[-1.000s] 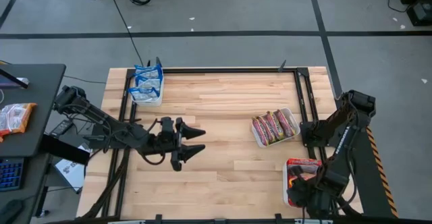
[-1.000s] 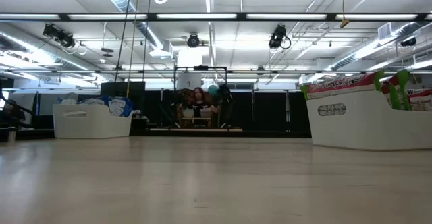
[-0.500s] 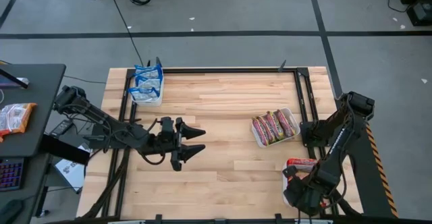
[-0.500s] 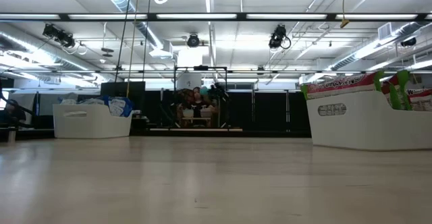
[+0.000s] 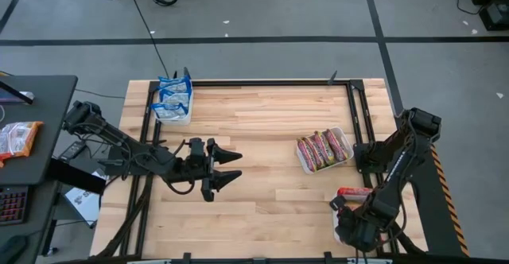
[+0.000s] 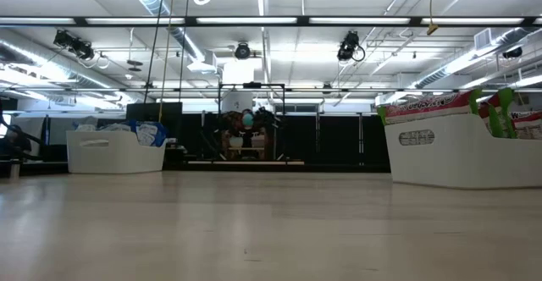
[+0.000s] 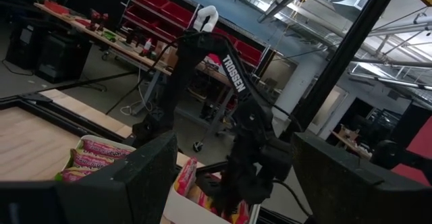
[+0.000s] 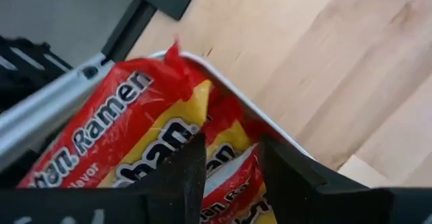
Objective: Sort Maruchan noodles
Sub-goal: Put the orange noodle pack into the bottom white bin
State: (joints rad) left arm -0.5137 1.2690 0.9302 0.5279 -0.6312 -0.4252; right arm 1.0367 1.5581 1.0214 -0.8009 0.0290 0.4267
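Overhead and wrist views of a two-arm sorting station. The wooden table (image 5: 262,137) is seen from above with three white trays on it. The tray at the far left corner (image 5: 172,113) is filled with blue-white noodle packets (image 5: 173,95). The tray right of centre (image 5: 305,164) holds pinkish packets (image 5: 324,149) stood on edge side by side. The tray at the near right corner (image 8: 270,126) holds red-and-yellow packets (image 8: 128,143), printed "Ramen", lying against its wall; from above this tray is largely covered by the right arm, and only a strip of red packet (image 5: 354,191) is seen.

The left gripper (image 5: 235,167) is held above the left half of the table, well apart from all three trays, with its fingers spread wide and nothing between them. The right gripper (image 8: 233,173) is lowered into the near right tray; in its wrist view the two dark fingers (image 8: 179,173) are seen partly apart, their tips among the red-and-yellow packets. Whether a packet is clamped between them cannot be told.

In the level view, the trays are seen at the left (image 6: 114,150) and right (image 6: 461,150) of the tabletop, with the room beyond.
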